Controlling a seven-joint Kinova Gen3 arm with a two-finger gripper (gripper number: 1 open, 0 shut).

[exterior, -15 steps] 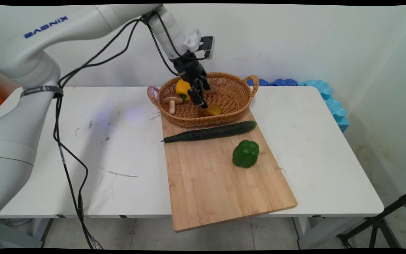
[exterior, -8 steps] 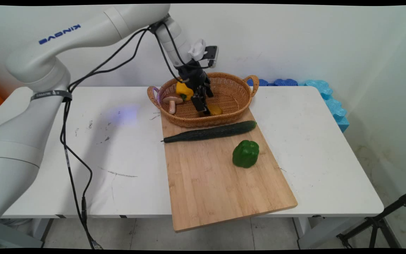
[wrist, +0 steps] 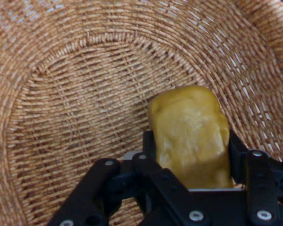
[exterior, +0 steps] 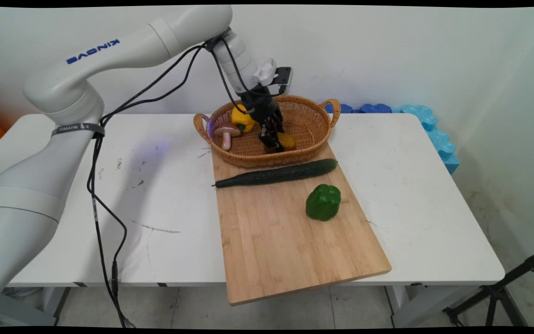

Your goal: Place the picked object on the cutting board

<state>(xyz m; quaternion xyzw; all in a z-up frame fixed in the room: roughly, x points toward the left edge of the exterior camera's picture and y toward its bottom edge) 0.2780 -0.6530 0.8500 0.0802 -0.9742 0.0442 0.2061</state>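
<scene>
One yellow-brown lump (wrist: 191,136) pinched in the claw (wrist: 191,141), narrowed onto it from both sides, low inside the wicker basket (wrist: 61,94). Pressed by a black finger (wrist: 149,143) on one flank and its twin on the other, with woven basket floor filling the hand view behind.

From the fixed camera: claw (exterior: 274,147) reaching down into the basket (exterior: 313,148) from the upper left, tilted, tips near the basket's floor toward its near wall, the lump (exterior: 288,140) showing just to the right of the black fingers. Cannot tell whether lifted clear of the weave or resting on it.

Sharing the basket at its left end: a brown-capped mushroom (exterior: 225,134) and, behind it, a yellow pepper (exterior: 241,118), both apart from the claw.

Set by the worktop's (exterior: 165,199) far edge, near its middle, with the basket's near side on the far end of a bamboo cutting board (exterior: 285,246). Board stretching to the worktop's near edge and overhanging it. Laid across the board just in front of the basket, a long dark cucumber (exterior: 276,173); nearer the board's right edge, a green pepper (exterior: 323,202), well apart from the claw.

Draped down the worktop's left side, black cables (exterior: 95,195). Beyond the far right corner, blue foam pieces (exterior: 429,125).
</scene>
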